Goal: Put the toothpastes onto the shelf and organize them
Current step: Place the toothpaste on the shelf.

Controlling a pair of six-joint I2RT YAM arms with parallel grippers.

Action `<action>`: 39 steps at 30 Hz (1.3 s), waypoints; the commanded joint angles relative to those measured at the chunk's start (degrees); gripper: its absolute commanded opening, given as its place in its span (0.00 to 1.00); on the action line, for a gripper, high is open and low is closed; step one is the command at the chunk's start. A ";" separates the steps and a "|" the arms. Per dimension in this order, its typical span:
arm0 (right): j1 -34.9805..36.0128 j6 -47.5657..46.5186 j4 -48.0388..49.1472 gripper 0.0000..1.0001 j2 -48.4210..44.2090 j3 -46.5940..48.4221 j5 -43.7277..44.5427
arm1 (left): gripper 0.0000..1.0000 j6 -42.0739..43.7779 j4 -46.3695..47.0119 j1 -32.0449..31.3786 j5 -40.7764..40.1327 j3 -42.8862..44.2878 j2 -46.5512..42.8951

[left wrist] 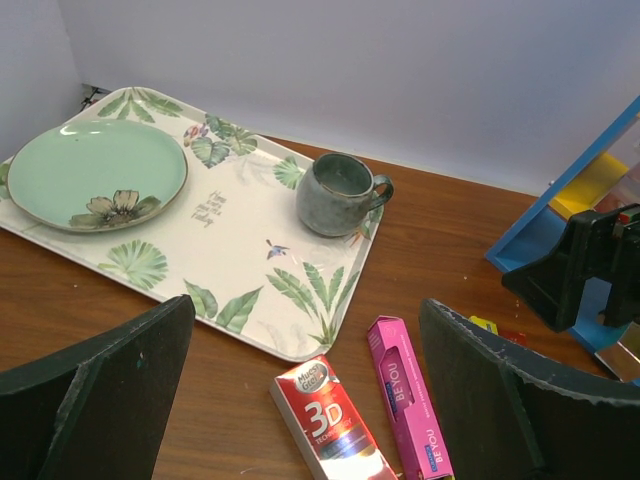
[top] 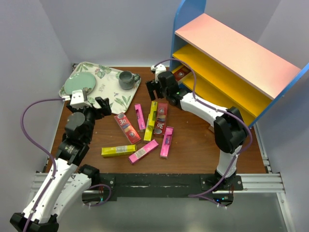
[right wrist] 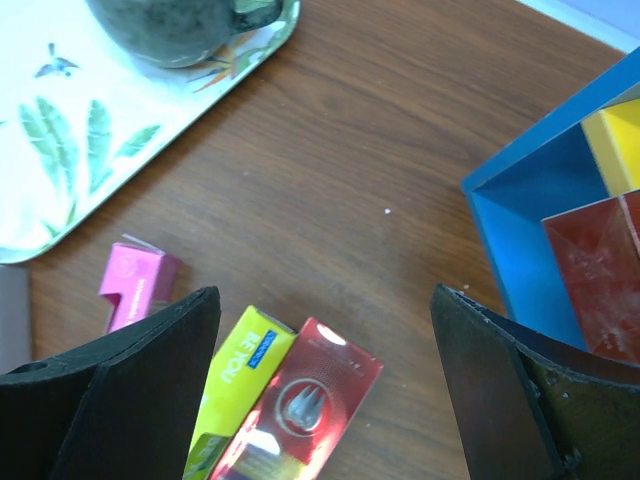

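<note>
Several toothpastes lie loose on the brown table: a red carton (top: pixel 127 128), pink ones (top: pixel 139 116) (top: pixel 166 141) (top: pixel 143 151), yellow ones (top: pixel 151 121) (top: pixel 118 151) and a dark red one (top: pixel 161 117). One more red carton (top: pixel 181 73) sits in the lowest tier of the shelf (top: pixel 236 53). My left gripper (top: pixel 102 107) is open and empty, just left of the red carton (left wrist: pixel 330 425) and a pink carton (left wrist: pixel 408 410). My right gripper (top: pixel 153 89) is open and empty above the far ends of the yellow (right wrist: pixel 235 385) and dark red (right wrist: pixel 300 410) cartons, near the shelf's blue side (right wrist: pixel 540 230).
A floral tray (top: pixel 118 99) at the back left holds a green plate (top: pixel 79 84) and a grey mug (top: pixel 127 79). Grey walls enclose the table on three sides. The shelf fills the back right corner.
</note>
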 commanded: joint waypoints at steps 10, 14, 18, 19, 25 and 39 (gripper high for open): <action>-1.61 -7.51 2.35 0.92 2.31 4.26 10.49 | 1.00 -0.39 1.53 0.91 1.01 -0.18 0.46; -2.49 -7.77 2.70 0.92 2.58 4.35 10.58 | 1.00 -0.31 1.44 1.00 1.01 -0.18 0.37; -3.20 -8.47 2.96 0.92 2.75 4.70 10.58 | 1.00 -0.31 1.53 1.00 1.10 -0.18 0.46; -3.46 -8.56 2.96 0.92 2.84 4.70 10.76 | 1.00 -0.31 1.53 1.09 1.19 -0.18 0.55; -4.51 -8.83 3.14 0.92 3.02 4.96 10.85 | 1.00 -0.31 1.53 1.18 1.36 -0.26 0.55; -6.36 -9.62 3.05 0.92 3.37 5.31 10.06 | 1.00 -0.39 1.62 1.35 1.80 -0.18 1.16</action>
